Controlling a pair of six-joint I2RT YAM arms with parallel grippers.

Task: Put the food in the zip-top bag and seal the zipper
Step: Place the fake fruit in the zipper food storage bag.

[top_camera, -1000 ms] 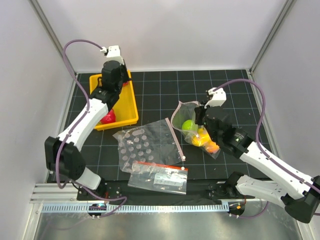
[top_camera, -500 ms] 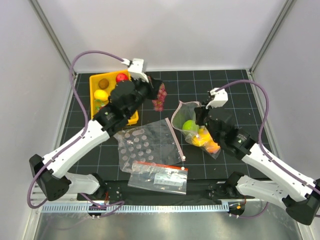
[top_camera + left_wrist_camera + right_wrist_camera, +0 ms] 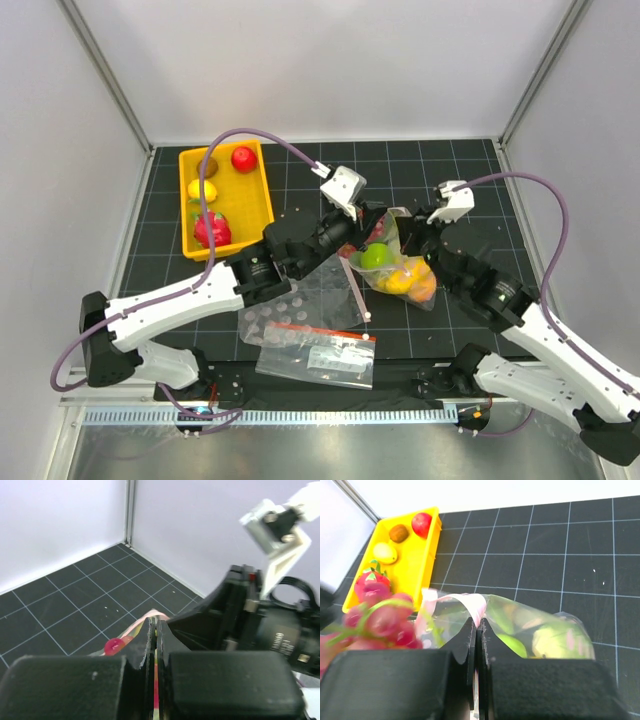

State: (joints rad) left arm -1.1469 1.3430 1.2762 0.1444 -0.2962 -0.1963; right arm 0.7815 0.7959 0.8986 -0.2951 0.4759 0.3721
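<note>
The zip-top bag (image 3: 400,268) sits right of centre with a green round fruit (image 3: 375,256), a yellow piece (image 3: 398,281) and an orange peach (image 3: 425,288) inside. My right gripper (image 3: 410,228) is shut on its pink zipper rim (image 3: 485,605) and holds the mouth up; the green fruit shows through the plastic (image 3: 555,640). My left gripper (image 3: 362,228) is shut on the stem of a dark red grape bunch (image 3: 380,625) right at the bag's mouth. In the left wrist view its jaws (image 3: 154,622) are closed on a thin red-green strand.
A yellow tray (image 3: 258,205) at the back left holds a red fruit (image 3: 243,158), a brown one (image 3: 208,165), a yellow one (image 3: 203,189) and a strawberry (image 3: 213,230). A flat clear bubble-dotted bag with a pink strip (image 3: 352,285) and a printed red-band bag (image 3: 318,352) lie near the front.
My left arm has swung from the yellow tray rightward, carrying the grape bunch to the bag's mouth. My right gripper has shifted slightly right, still holding the rim.
</note>
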